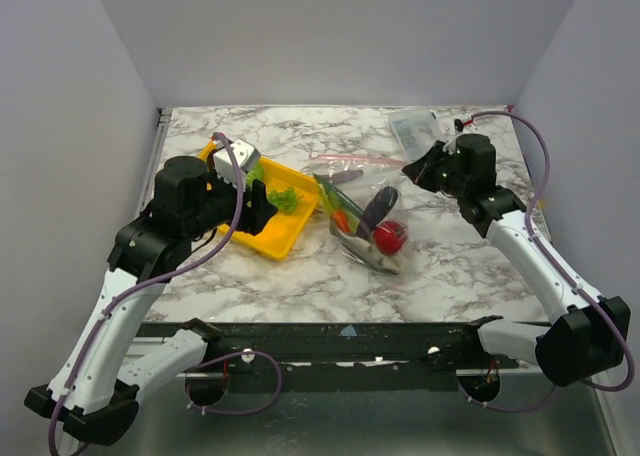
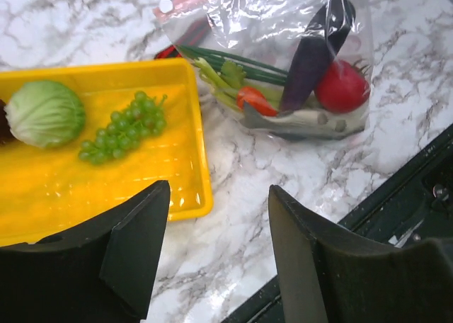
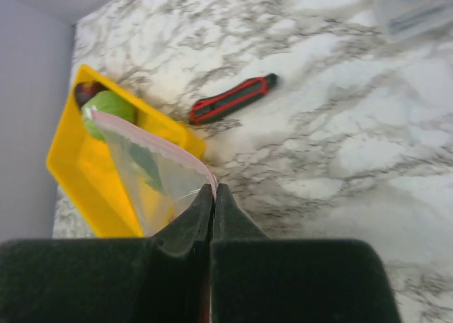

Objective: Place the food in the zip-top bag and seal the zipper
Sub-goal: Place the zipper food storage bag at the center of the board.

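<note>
The clear zip-top bag [image 1: 372,198] lies mid-table, its mouth toward the far side. Inside are the food pieces: red tomato [image 1: 390,238], purple eggplant [image 1: 378,210], red chili [image 1: 341,221], green celery [image 1: 327,194] and grey fish [image 1: 374,258]. The left wrist view also shows the bag [image 2: 276,18], tomato [image 2: 342,86] and eggplant [image 2: 311,54]. My right gripper [image 1: 412,168] is shut on the right end of the pinkish zipper [image 1: 355,159]. In its wrist view the gripper [image 3: 213,190] pinches the zipper [image 3: 156,142]. My left gripper [image 2: 219,192] is open and empty above the tray's near corner.
A yellow tray [image 1: 275,238] left of the bag holds a green cabbage [image 2: 44,112] and grapes [image 2: 124,125]. A red-handled tool [image 3: 233,98] lies beside the bag's mouth. A rigid clear box [image 1: 412,128] sits at the far right. The table's front edge [image 2: 396,195] is close.
</note>
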### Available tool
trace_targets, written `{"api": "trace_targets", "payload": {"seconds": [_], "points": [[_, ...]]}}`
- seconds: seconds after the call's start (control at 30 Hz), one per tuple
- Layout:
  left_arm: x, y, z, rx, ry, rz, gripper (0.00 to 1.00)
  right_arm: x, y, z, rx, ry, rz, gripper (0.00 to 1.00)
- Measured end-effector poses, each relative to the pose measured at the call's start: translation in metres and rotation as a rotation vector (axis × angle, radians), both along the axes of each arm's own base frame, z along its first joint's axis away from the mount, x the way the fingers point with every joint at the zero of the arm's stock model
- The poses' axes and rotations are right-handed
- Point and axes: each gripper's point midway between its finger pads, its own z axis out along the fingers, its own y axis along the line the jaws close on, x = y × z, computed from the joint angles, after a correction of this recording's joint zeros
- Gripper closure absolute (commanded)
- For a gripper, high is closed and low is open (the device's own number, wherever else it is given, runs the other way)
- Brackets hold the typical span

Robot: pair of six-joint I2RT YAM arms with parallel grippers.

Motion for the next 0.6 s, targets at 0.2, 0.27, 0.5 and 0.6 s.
{"api": "trace_targets", "payload": {"seconds": [0.2,0.27,0.5,0.6], "points": [[-0.008,0.007,0.026,-0.034,-0.103,0.009,0.4,0.005,-0.049,-0.036,-0.127,0.108,-0.222,1.0],[-0.012,0.009,0.029,-0.044,-0.121,0.007,0.39,0.003,-0.069,-0.048,-0.202,0.133,-0.303,1.0],[-0.024,0.015,0.04,-0.088,-0.227,0.0,0.3,-0.028,-0.142,-0.099,-0.524,0.269,-0.545,0.91],[-0.03,0.018,0.054,-0.119,-0.296,-0.001,0.29,-0.046,-0.162,-0.113,-0.625,0.336,-0.601,0.73]]}}
